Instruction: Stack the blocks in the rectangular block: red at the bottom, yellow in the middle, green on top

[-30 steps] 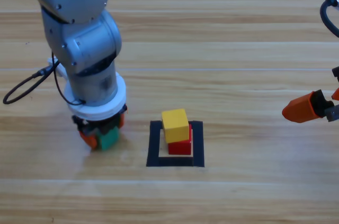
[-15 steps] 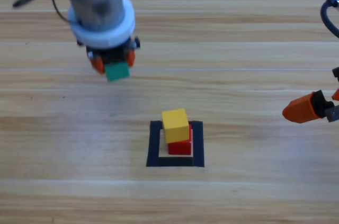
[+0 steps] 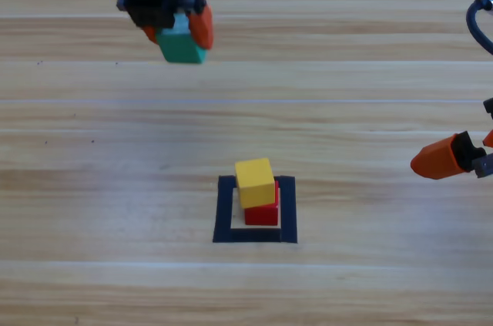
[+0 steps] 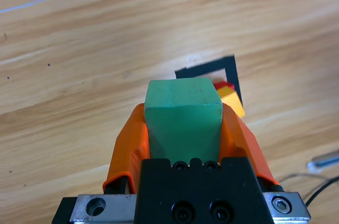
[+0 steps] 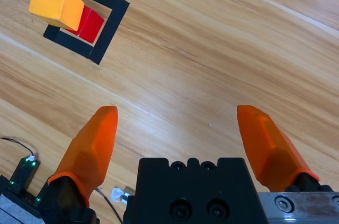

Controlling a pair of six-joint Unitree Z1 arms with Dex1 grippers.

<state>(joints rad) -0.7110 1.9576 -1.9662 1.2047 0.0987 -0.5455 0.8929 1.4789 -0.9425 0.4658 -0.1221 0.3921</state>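
At the upper left of the high view, the left end effector (image 3: 179, 29) hangs well above the tabletop (image 3: 347, 110), its orange jaws clamped on the green cube (image 3: 183, 45). In the left wrist view the cube (image 4: 183, 115) sits squarely between the two jaws, one jaw pressed to each side, with its top face and front face clear of them. Past it, lower on the wood, part of the tape square (image 4: 217, 70) shows, with a corner of the red cube (image 4: 224, 84) and the yellow cube (image 4: 233, 102) peeking out beside the green one.

Near the middle of the high view lies the black tape square (image 3: 224, 210). The red cube (image 3: 263, 213) rests inside it on bare wood, and the yellow cube (image 3: 255, 182) sits on top of the red. The yellow seems shifted a little toward the upper left of the red, though the camera's slant may account for this. The green cube is well apart from this stack.

At the right edge, the right end effector (image 3: 462, 155) waits, only partly in view. The right wrist view shows its jaws (image 5: 183, 144) spread wide apart with nothing between them, over bare wood, with the stack far off.
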